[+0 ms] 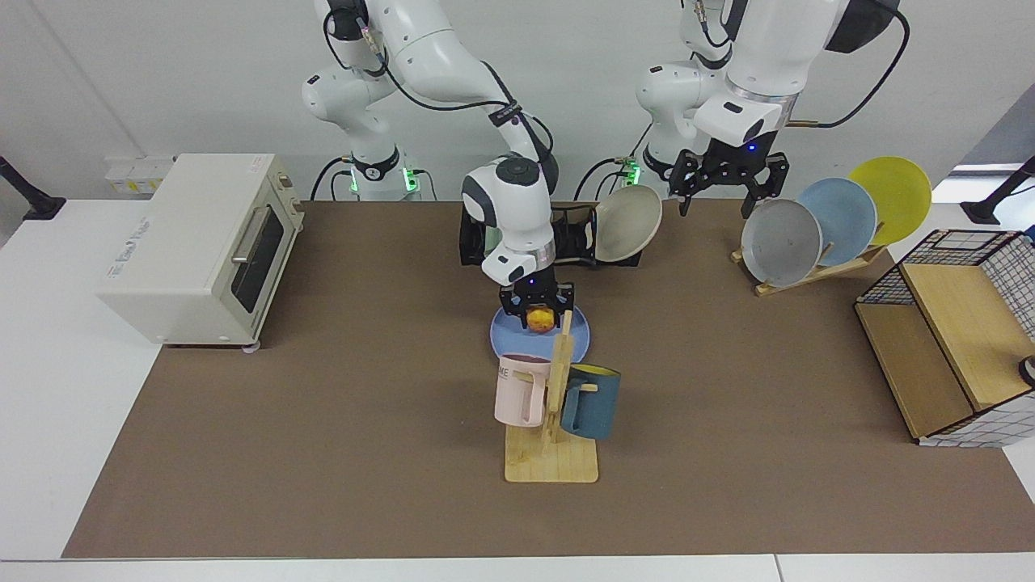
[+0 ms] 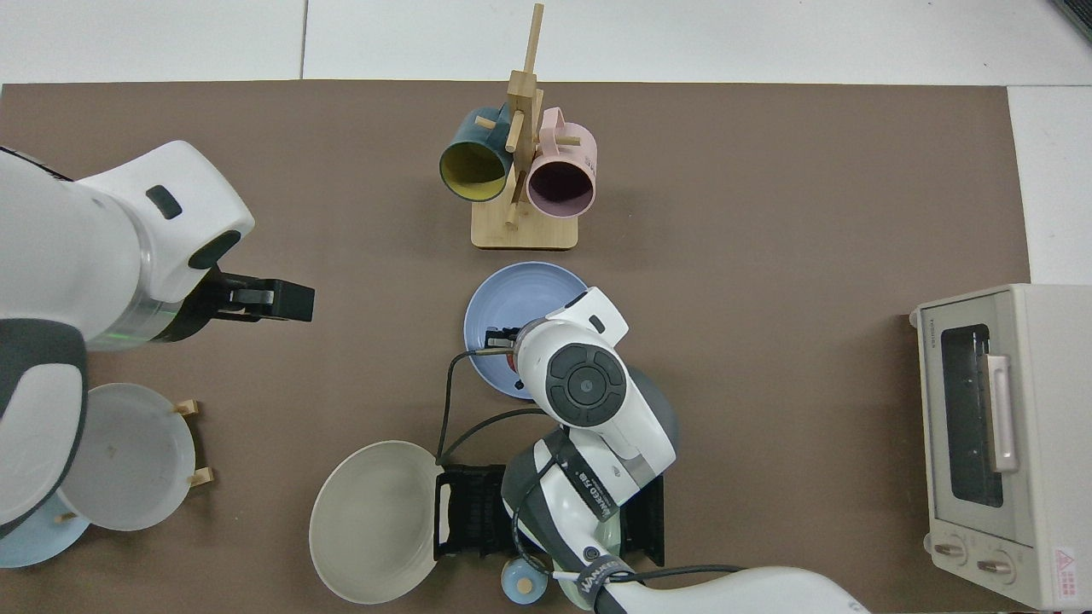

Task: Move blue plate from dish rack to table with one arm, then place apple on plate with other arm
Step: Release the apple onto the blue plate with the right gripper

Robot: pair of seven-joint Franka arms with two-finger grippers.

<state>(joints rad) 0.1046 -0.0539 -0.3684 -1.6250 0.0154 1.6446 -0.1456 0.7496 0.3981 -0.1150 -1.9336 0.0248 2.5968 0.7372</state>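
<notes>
Facing view: the plate is a round, shallow, matte cornflower-blue disc lying flat on the brown mat of the table, between the black rack and the wooden mug stand. The apple is small and round, yellow with red patches, and hangs just over the plate's far half, pinched between the black fingers of the right gripper. Whether it touches the plate cannot be told. The right arm is glossy white with black bands and reaches in from its base at this view's left.

The left gripper hovers above the mat, well apart from the plate, between a beige plate leaning at the rack's end and a slanted wooden rack that holds grey, pale blue and yellow plates. Its fingers are spread and hold nothing.

From the top view the plate shows a faint raised rim, and the right wrist covers part of it. The apple is hidden there. The rack is low, slotted and mostly under the arm. A pink mug and a dark teal mug with a yellow inside hang on the stand's pegs. A cream boxy toaster oven with a glass door sits at the mat's edge.
</notes>
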